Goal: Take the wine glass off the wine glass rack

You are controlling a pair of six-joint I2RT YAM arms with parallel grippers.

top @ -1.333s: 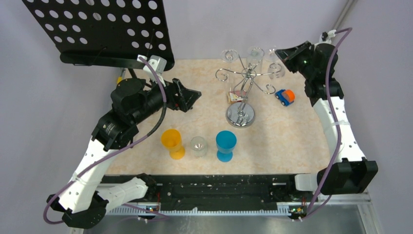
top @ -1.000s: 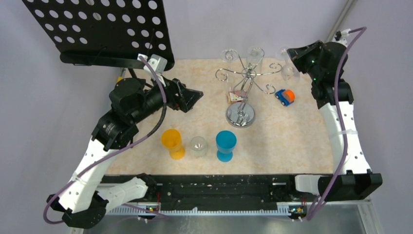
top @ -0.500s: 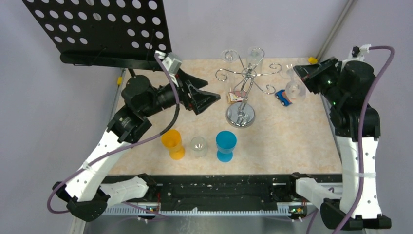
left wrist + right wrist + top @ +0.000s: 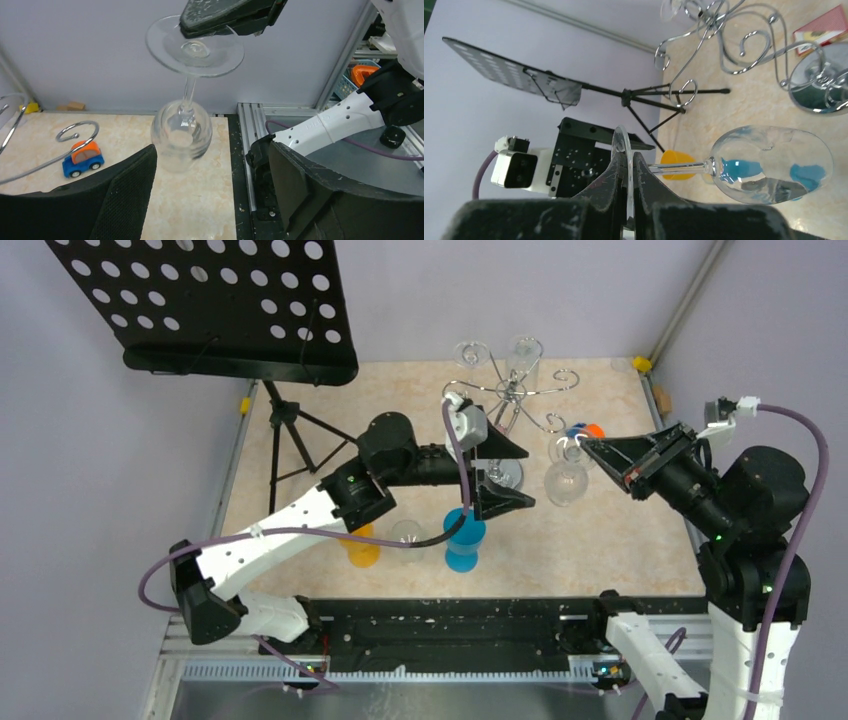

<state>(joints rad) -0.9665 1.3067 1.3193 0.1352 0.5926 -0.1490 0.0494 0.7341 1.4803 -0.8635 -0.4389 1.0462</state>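
My right gripper (image 4: pixel 590 447) is shut on the round foot of a clear wine glass (image 4: pixel 565 483), which hangs bowl-down in the air, clear of the rack. In the right wrist view the right gripper (image 4: pixel 628 159) pinches the foot edge-on, and the wine glass bowl (image 4: pixel 771 165) sticks out to the right. The chrome wine glass rack (image 4: pixel 512 390) stands at the back middle, with two more glasses on it. My left gripper (image 4: pixel 528 478) is open, just left of the bowl. In the left wrist view the wine glass (image 4: pixel 181 135) hangs ahead of the left gripper (image 4: pixel 212 200), beyond its fingertips.
A black music stand (image 4: pixel 220 300) on a tripod stands at the back left. An orange cup (image 4: pixel 357 545), a small clear cup (image 4: pixel 407 537) and a blue cup (image 4: pixel 463 540) stand near the front. A blue and orange toy car (image 4: pixel 82 159) sits by the rack.
My right gripper has drawn the wine glass off the rack arm and carried it forward. My left arm has swung right across the table, gripper open, up to the glass.
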